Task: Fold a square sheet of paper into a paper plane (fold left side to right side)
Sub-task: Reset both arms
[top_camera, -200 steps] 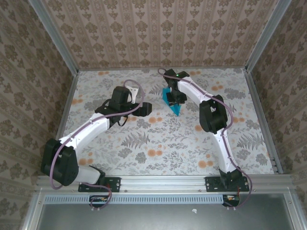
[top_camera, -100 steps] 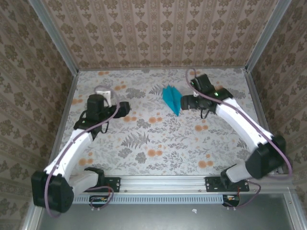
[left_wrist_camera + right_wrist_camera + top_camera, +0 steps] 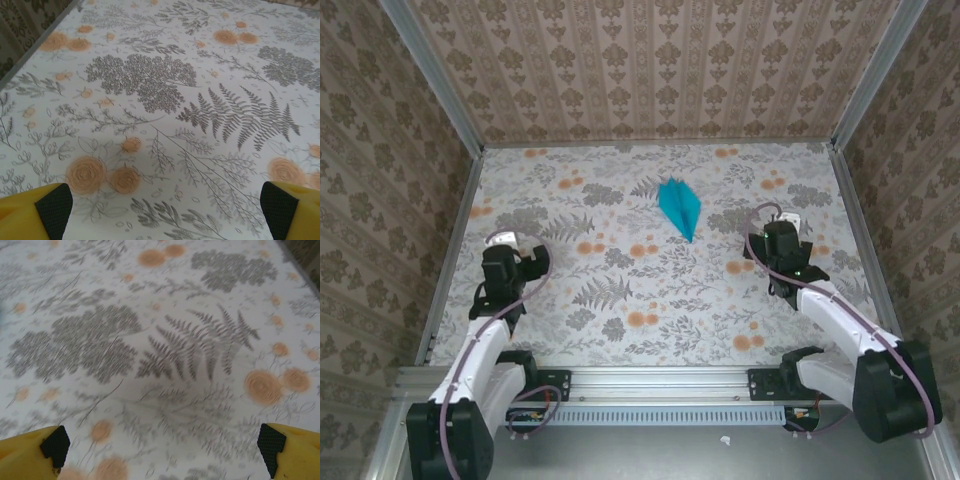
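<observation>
The square sheet of paper lies folded into a cyan-blue paper plane (image 3: 679, 207), a narrow dart with its tip pointing toward the near edge, resting on the floral table toward the back middle. Nothing touches it. My left gripper (image 3: 512, 260) is raised above the table at the middle left, far from the plane. In its wrist view the left gripper (image 3: 165, 205) is open, with yellow fingers (image 3: 30, 215) at the frame's corners and bare tablecloth between them. My right gripper (image 3: 778, 238) moves above the table at the middle right, also apart from the plane. The right gripper (image 3: 163, 446) is open over the cloth.
The floral tablecloth (image 3: 640, 290) covers the whole work surface. Patterned walls enclose it at the back and both sides, with metal rails (image 3: 455, 250) along the edges. Both arm bases stand on the near rail (image 3: 660, 380).
The right gripper opened and let go of the paper plane, which stays at the back middle. Both arms drew back from the centre toward their near corners.
</observation>
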Robot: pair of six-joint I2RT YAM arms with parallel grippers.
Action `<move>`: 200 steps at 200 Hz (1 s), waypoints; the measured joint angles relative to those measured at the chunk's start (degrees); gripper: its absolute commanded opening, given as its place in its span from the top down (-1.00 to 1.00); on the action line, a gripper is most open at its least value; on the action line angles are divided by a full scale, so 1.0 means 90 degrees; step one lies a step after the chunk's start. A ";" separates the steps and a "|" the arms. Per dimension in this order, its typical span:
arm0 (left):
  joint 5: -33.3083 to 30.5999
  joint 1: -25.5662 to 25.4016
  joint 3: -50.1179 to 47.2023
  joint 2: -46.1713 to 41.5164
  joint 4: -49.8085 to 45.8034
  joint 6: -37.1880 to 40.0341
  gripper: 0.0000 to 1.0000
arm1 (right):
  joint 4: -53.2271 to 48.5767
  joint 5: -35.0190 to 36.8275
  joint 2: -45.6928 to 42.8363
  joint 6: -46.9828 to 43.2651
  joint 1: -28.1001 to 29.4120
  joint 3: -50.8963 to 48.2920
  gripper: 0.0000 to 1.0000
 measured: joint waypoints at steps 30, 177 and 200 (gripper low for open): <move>0.0005 0.0053 -0.0100 0.1173 0.1494 0.0525 -1.00 | 0.1945 0.0083 0.0736 -0.0588 -0.0124 -0.0270 -1.00; 0.1064 0.0204 0.0389 0.4507 0.5085 0.1664 -1.00 | 0.5455 -0.1797 0.2744 -0.1435 -0.1095 -0.0838 -1.00; 0.0976 0.0202 0.0427 0.4510 0.5054 0.1664 -1.00 | 0.5481 -0.1870 0.2744 -0.1435 -0.1088 -0.0838 -1.00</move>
